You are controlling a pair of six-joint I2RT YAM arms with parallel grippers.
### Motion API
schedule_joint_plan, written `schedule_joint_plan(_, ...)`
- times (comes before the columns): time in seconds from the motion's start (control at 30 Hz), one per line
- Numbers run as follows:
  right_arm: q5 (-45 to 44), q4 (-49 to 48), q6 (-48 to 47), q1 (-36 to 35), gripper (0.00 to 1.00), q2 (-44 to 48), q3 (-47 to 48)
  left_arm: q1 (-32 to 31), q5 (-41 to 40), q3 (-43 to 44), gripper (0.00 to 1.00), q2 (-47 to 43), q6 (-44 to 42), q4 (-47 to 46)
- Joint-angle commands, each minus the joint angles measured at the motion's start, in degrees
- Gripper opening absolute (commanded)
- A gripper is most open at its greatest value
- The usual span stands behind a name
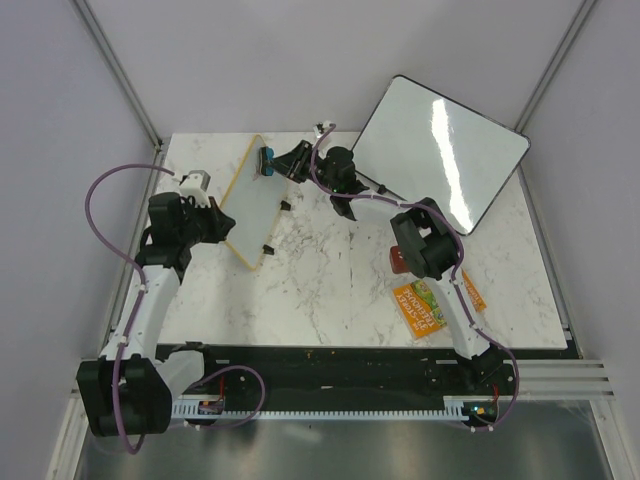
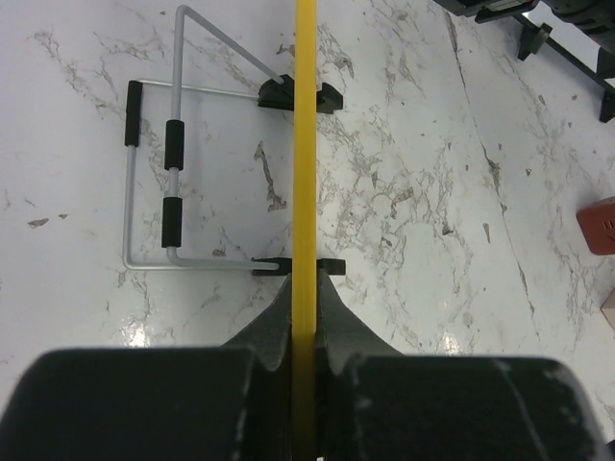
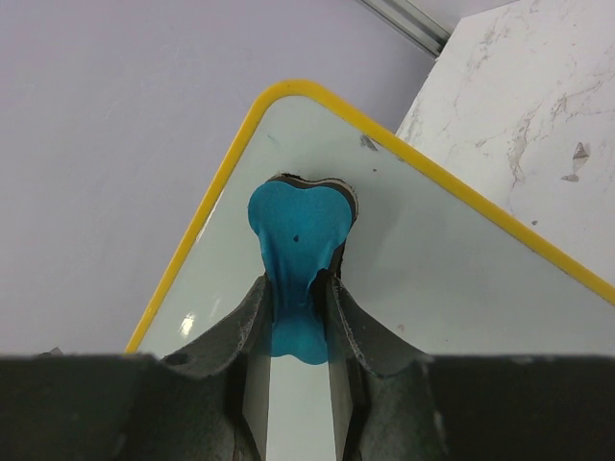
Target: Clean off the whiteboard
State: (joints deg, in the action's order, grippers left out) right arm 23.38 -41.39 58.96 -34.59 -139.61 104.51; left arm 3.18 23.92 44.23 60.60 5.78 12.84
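I see a white marble-patterned table (image 1: 320, 290) filling mid-frame, with plain pale lilac walls (image 1: 50, 120) around it. Aluminium struts (image 1: 118, 72) slant in at upper left and upper right, and soft light glints off the tabletop.

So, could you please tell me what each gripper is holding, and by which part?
The left gripper clamps the whiteboard by its yellow frame edge; the right gripper pinches the blue eraser by its narrow middle.

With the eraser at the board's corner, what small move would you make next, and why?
Probably sweep the blue eraser from that corner across the yellow-framed whiteboard: the right fingers hold it against the face there, while the left fingers clamp the frame steady.
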Motion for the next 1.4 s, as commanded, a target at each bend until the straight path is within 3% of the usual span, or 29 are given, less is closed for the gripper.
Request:
schedule_joint_plan(0.0, 1.4, -1.6, 0.4, 0.2, 0.00, 0.1, 2.5, -0.8, 2.0, 1.7, 0.02, 0.4, -2.1, -2.3)
schedule_joint_plan(0.43, 1.0, 6.4, -3.6, -2.2, 0.00, -3.7, 8.3, -0.9, 1.8, 2.9, 0.02, 3.0, -1.7, 0.1)
schedule_joint_plan(0.67, -2.7, 6.9, -8.6, -6.8, 0.00, 0.3, 0.4, -1.1, 2.4, 3.1, 0.02, 3.5, -1.8, 0.0)
schedule_joint_plan(0.83, -3.5, 8.2, -12.5, -10.8, 0.00, 2.0, 0.3, -1.3, 2.0, 3.2, 0.02, 3.5, -1.9, 0.0)
schedule_joint_plan(1.17, 2.5, 2.5, -7.6, -11.9, 0.00, -2.2, 2.1, -1.7, 1.6, 3.1, 0.02, 3.6, -2.3, -0.1)
schedule_joint_plan(1.37, -0.1, 4.4, -7.7, -10.9, 0.00, -2.8, 2.2, -1.9, 1.4, 3.2, 0.02, 3.6, -2.4, 0.1)
